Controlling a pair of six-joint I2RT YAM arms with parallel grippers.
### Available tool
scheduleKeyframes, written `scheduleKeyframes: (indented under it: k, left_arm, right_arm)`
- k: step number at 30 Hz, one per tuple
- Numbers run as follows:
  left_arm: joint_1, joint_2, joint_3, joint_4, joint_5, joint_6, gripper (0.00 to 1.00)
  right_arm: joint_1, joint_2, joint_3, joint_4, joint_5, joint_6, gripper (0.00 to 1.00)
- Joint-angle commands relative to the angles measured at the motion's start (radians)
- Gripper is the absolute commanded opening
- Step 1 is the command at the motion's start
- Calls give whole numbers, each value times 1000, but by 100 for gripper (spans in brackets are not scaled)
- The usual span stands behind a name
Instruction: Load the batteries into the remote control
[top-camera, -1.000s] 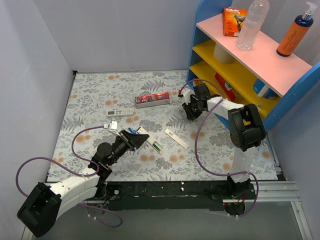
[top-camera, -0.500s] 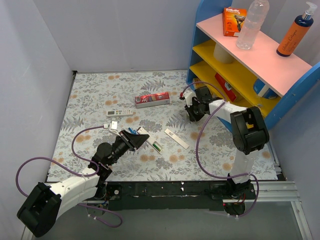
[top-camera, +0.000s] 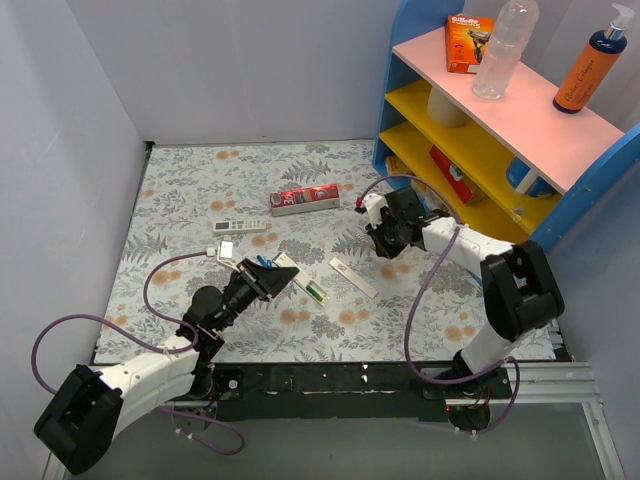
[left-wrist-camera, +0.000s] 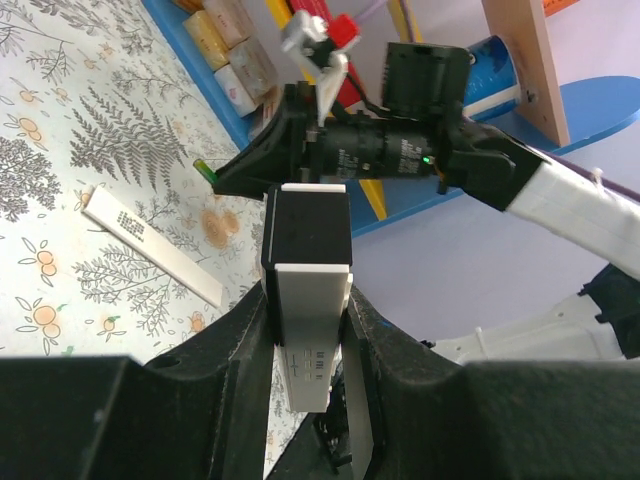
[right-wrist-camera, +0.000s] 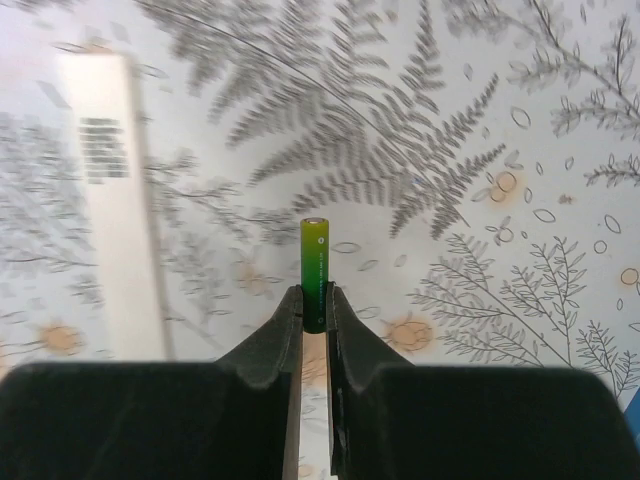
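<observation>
My left gripper (top-camera: 272, 280) (left-wrist-camera: 307, 295) is shut on the remote control (left-wrist-camera: 305, 240), a white bar with a black far end, and holds it tilted above the mat. In the top view the remote (top-camera: 300, 280) sticks out to the right of the jaws. My right gripper (top-camera: 383, 245) (right-wrist-camera: 316, 300) is shut on a green battery (right-wrist-camera: 315, 265), which stands out past the fingertips above the floral mat. In the left wrist view the right gripper faces the remote's far end, a short gap away, and the battery tip (left-wrist-camera: 203, 168) shows at its left.
A flat white bar with print (top-camera: 353, 277) (right-wrist-camera: 105, 200) lies between the grippers. A red carton (top-camera: 305, 200), a small white bar with buttons (top-camera: 241, 226) and a small piece (top-camera: 226, 250) lie farther back. A blue and yellow shelf unit (top-camera: 480, 140) stands at the right.
My right gripper has shut on the battery and moved a little nearer, away from the shelf and towards the held remote. The left arm has not moved.
</observation>
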Motion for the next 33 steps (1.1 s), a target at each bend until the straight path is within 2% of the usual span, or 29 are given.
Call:
scheduleKeyframes:
  k: [1, 9, 14, 19, 25, 33]
  left_arm:
    - [-2, -5, -61, 65, 2, -28, 0]
    - [-2, 15, -61, 59, -16, -47, 0]
    - [-2, 39, -61, 69, -19, -59, 0]
    - [-3, 46, -59, 72, -26, -64, 0]
    - [-2, 38, -61, 65, -35, -68, 0]
    - [-3, 32, -64, 72, -36, -73, 0]
  right_arm:
    - [111, -183, -3, -47, -4, 88, 1]
    - [343, -404, 81, -141, 75, 215, 1]
    - [478, -410, 150, -224, 117, 282, 1]
    - [579, -344, 234, -316, 135, 332, 1]
    - [630, -274, 277, -366, 146, 394, 1]
    - [639, -231, 299, -388, 173, 416, 1]
